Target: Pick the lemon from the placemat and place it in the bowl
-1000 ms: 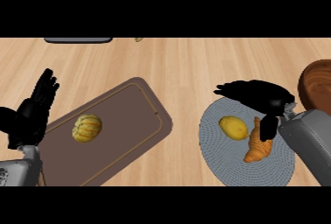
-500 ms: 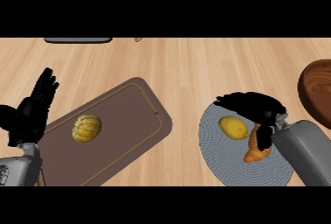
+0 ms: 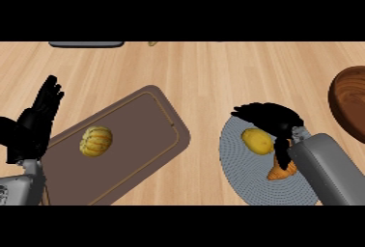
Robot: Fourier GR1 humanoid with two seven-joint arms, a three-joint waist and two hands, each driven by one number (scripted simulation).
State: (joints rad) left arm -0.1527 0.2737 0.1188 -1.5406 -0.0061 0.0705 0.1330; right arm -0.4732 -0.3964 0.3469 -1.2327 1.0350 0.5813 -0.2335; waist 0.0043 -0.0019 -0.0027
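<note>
Hand movement first: right hand (image 3: 272, 117) has dropped back toward the lemon (image 3: 257, 141) on the round grey placemat (image 3: 239, 169), fingers curled over it but not closed yet. Grasp looks imminent; bowl (image 3: 349, 103) waits at right. Left hand (image 3: 35, 123) resting open at left edge

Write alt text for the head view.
The right robot hand curls over a lemon on a round grey placemat, beside an orange item. A brown bowl sits right; the left robot hand rests open.
</note>
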